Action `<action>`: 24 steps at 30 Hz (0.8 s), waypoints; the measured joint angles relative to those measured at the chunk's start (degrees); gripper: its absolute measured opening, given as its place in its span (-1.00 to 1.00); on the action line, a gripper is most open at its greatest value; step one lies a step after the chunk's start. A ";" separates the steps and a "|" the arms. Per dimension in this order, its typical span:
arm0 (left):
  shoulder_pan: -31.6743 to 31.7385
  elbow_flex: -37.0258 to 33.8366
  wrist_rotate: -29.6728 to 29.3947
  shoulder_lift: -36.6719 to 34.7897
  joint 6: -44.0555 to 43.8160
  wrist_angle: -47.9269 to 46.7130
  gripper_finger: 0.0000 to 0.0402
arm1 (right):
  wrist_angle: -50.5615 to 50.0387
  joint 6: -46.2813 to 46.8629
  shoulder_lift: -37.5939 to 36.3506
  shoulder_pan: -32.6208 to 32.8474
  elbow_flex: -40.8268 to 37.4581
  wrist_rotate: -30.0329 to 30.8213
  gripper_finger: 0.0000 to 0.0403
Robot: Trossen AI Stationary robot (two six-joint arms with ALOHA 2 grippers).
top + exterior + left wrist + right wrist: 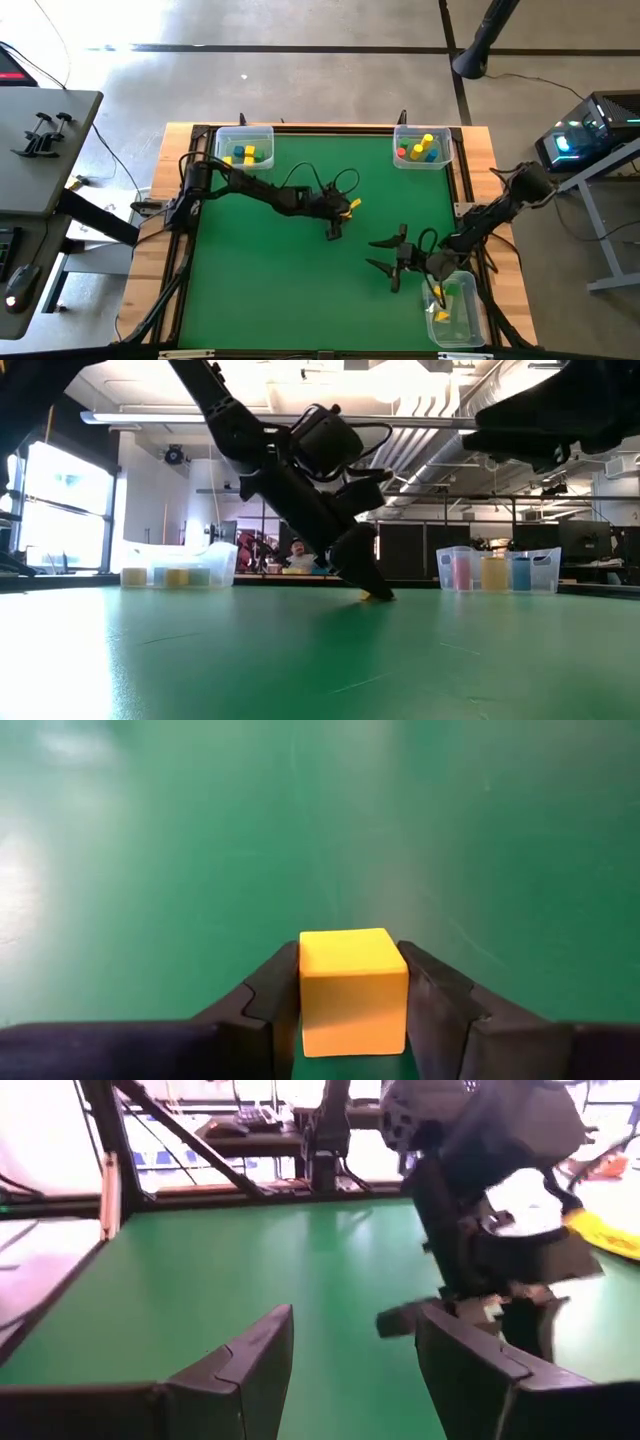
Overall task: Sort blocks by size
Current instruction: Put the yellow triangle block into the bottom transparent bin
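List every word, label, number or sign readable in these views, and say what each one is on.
None can be read. The yellow block, the clear bins and the green mat carry no visible print. The lit equipment beside the table shows only glowing spots, too small to read.

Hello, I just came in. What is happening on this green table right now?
The robot is sorting small coloured blocks into clear bins. The left gripper is down on the green mat near the middle of the table, with a yellow block between its fingers. The right gripper waits open, empty, above the mat beside the bin at the near right corner. Two more bins with blocks stand at the far corners.
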 joint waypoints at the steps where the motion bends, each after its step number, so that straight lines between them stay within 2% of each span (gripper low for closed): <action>1: -0.48 0.00 -0.61 -0.07 -0.04 0.07 -0.39 | -0.98 0.81 -0.06 0.00 0.00 0.19 0.00; 6: -3.62 -0.02 0.03 -1.62 -1.51 -0.34 -0.47 | -7.15 3.63 0.96 0.00 0.00 0.76 0.00; 9: -5.83 -0.02 1.57 -3.60 -2.96 -0.40 -0.47 | -8.80 1.95 2.01 -0.02 1.10 -1.84 0.00; 11: -7.36 -0.02 3.02 -5.02 -4.71 -0.43 -0.47 | -10.70 -3.40 2.67 -0.07 3.44 -5.57 0.00; 15: -10.37 0.00 4.29 -9.29 -7.70 -1.74 -0.47 | -18.58 -23.44 3.43 0.52 10.30 -9.66 0.00; 19: -13.25 -1.21 4.12 -14.40 -10.67 -1.81 -0.47 | -31.97 -37.39 3.43 1.72 19.01 -5.24 0.00; 24: -16.42 -5.56 3.63 -21.07 -11.79 3.03 -0.47 | -50.11 -41.89 4.30 2.16 29.59 3.63 0.00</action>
